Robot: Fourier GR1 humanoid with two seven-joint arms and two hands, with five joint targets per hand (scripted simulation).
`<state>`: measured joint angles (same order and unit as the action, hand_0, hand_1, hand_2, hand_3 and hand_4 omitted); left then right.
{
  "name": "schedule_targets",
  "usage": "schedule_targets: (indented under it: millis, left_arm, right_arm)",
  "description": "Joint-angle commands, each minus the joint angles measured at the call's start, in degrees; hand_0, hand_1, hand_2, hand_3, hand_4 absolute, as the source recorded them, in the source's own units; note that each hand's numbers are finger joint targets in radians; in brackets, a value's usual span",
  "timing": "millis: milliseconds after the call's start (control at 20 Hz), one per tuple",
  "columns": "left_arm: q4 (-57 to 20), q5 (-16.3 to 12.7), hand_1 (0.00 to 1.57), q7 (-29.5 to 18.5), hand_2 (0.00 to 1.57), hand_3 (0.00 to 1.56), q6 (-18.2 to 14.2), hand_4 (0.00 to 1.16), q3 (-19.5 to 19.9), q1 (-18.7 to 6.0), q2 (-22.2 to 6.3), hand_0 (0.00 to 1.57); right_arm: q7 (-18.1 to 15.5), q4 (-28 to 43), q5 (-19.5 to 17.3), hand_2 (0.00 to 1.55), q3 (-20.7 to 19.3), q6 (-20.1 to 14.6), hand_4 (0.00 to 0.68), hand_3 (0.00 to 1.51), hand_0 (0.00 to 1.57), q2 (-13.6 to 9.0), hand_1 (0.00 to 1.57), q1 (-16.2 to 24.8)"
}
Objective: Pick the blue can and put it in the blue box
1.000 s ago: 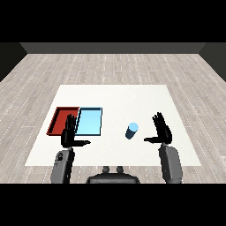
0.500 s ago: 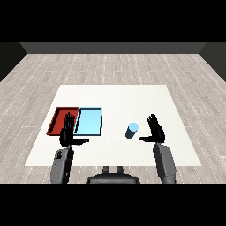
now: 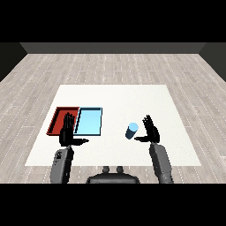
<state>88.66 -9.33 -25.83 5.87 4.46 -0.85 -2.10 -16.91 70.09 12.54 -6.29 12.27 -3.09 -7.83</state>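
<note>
Nearest you, the right robot hand (image 3: 151, 131) stands upright with fingers spread wide and thumb pointing toward the blue can (image 3: 131, 130), just beside it and holding nothing. Your left robot hand (image 3: 67, 133) is likewise wide, fingers straight, over the near edge of the red tray (image 3: 57, 119). Beside that, the light blue tray (image 3: 89, 122) lies on the white desk (image 3: 114, 97). No writing is readable on the can.

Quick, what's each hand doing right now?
Left hand: open, holding nothing.
Right hand: open, beside the can, not holding it.
</note>
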Motion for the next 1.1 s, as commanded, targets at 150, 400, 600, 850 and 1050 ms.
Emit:
schedule_targets:
  millis: [150, 400, 600, 850, 1050]
  left_arm:
    - [-0.8, 1.4, 0.00, -0.7, 0.00, 0.00, -2.4, 0.00, -0.4, -1.5, 0.9, 0.00]
    - [2.2, 0.7, 0.00, -1.0, 0.00, 0.00, -1.0, 0.00, -1.0, 2.3, 0.9, 0.00]
    - [-2.8, 0.7, 0.00, -5.1, 0.00, 0.00, 0.0, 0.00, 0.8, 0.7, 0.1, 0.00]
    - [-0.7, 0.8, 0.00, -0.1, 0.00, 0.00, -1.5, 0.00, -0.9, -1.1, 0.7, 0.00]
    - [0.9, 0.2, 0.00, -1.3, 0.00, 0.00, -0.2, 0.00, 0.3, 1.9, -0.5, 0.00]
  right_arm:
    - [2.5, 1.8, 1.8, 0.00, 0.5, 0.4, 0.000, 0.00, 0.00, 0.0, 0.00, 1.4]
    - [0.3, -4.0, 0.4, 0.00, 1.7, -1.6, 0.000, 0.00, 0.00, 2.1, 0.00, -2.8]
    - [-2.7, -5.2, -1.4, 0.00, 3.2, -1.4, 0.000, 0.00, 0.00, 2.6, 0.00, -1.3]
    - [0.0, -6.7, 0.9, 0.00, 1.4, -0.5, 0.000, 0.00, 0.00, 0.6, 0.00, -4.7]
    - [-6.7, -14.5, -2.1, 0.00, 3.1, -2.5, 0.000, 0.00, 0.00, 3.0, 0.00, -7.9]
